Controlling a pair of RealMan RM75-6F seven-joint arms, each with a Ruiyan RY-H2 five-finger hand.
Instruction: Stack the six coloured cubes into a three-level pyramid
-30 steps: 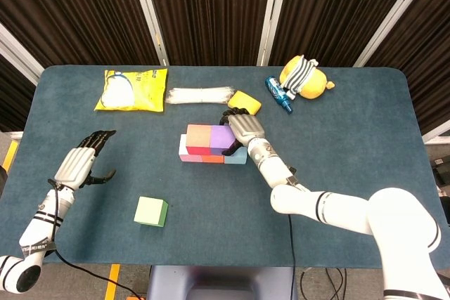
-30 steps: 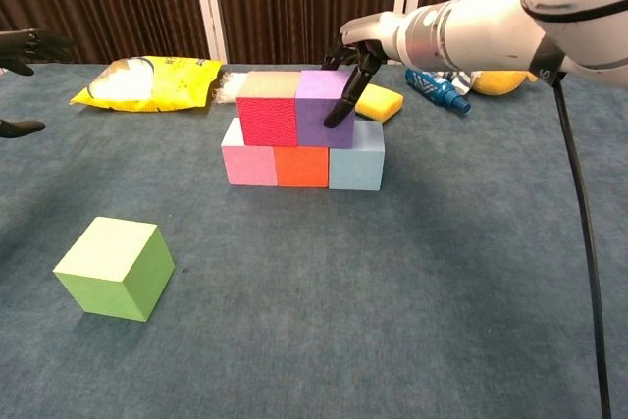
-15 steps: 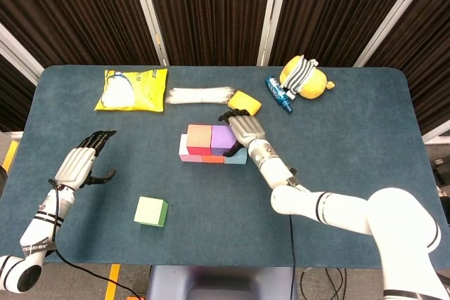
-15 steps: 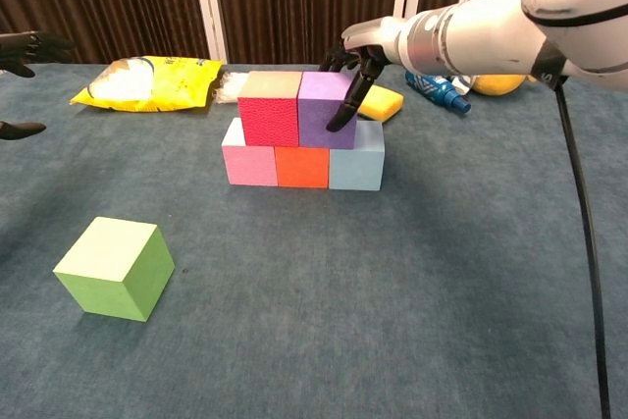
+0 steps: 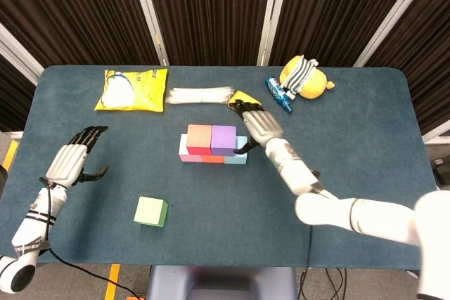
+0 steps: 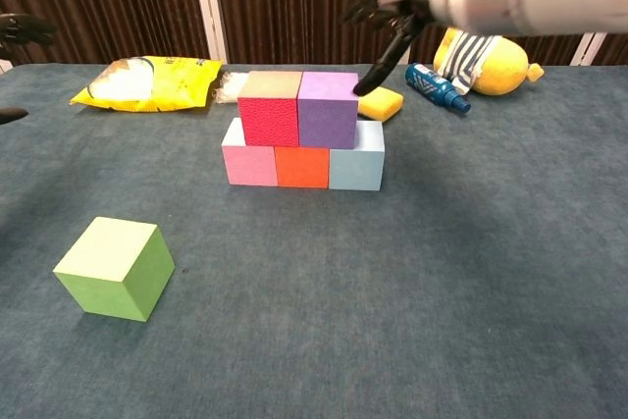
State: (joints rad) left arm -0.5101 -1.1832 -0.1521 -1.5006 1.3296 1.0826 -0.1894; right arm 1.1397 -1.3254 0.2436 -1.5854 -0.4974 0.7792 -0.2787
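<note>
Both robot hands spread, empty; green cube apart from stack.

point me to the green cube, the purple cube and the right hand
green cube (image 6: 108, 248), chest view, on its pale top face.
purple cube (image 6: 327, 117), chest view, on its front face.
right hand (image 5: 259, 122), head view, on the back of the hand.

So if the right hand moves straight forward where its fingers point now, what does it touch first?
Most likely the yellow sponge: the right hand hangs open above the table, fingers aimed toward it, clear of the purple cube. Depth is uncertain, so it might pass over.
</note>
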